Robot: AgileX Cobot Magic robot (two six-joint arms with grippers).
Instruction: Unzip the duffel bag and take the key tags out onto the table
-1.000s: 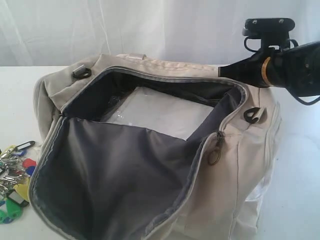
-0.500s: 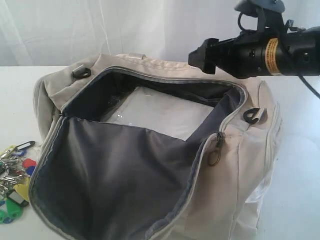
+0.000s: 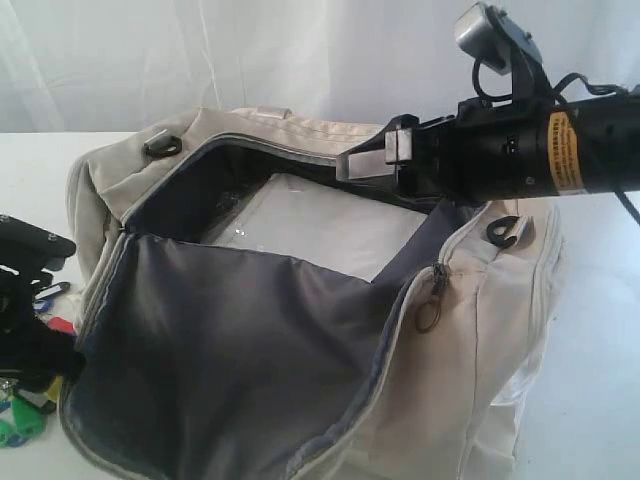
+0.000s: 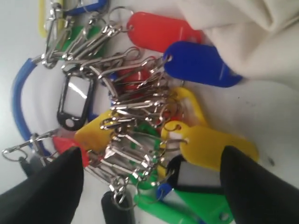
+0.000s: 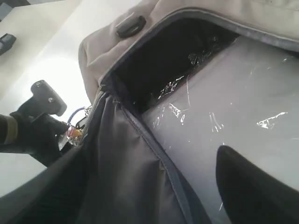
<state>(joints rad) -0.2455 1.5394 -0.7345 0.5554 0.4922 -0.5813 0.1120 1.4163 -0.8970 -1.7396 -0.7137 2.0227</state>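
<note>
The key tags [image 4: 140, 121] lie in a tangled bunch on the table [image 3: 600, 400], outside the bag [image 3: 480, 330] and just beside its left end in the exterior view. Red and blue tags rest close against the bag's cream fabric, with yellow, green and black ones and many metal rings among them. The left gripper [image 4: 149, 186] hangs directly over the bunch, jaws spread wide with one dark finger on each side, clasping no tag; whether the fingers touch the table cannot be told. The bag sits on the table with its main zip undone and the top flap folded forward, exposing the dark grey lining [image 3: 240, 340]. A pale flat panel [image 3: 320, 225] under glossy clear film lies on its floor. A dark zip pull [image 3: 432, 305] hangs at the right end of the opening. The right gripper [image 3: 352, 165] is above the bag's open mouth, over the panel, jaws released and empty.
</note>
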